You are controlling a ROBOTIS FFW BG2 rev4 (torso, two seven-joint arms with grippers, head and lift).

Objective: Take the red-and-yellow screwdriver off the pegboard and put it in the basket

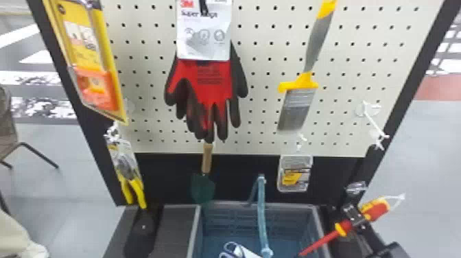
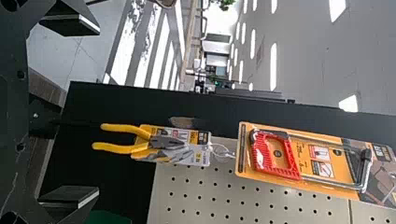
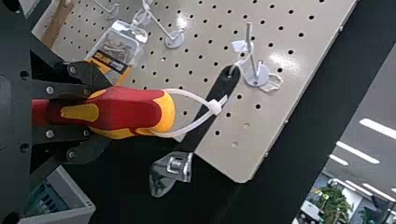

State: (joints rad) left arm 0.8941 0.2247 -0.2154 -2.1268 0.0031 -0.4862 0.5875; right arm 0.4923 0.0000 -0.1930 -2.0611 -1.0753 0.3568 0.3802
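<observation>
Clamping the red-and-yellow screwdriver by its handle is the right pincer, while the left pincer gapes wide.

Pegboard at far side, upright; basket on near side, below it. Hung on board, L to R: saw pack, gloves, brush. Lower row, L to R: pliers under saw pack, trowel under gloves, sm. pack under brush, hanging tool at far R. Scissors-like item in basket, near end. R gripper w/ screwdriver at near R; shaft crosses basket's R rim in head view.
</observation>
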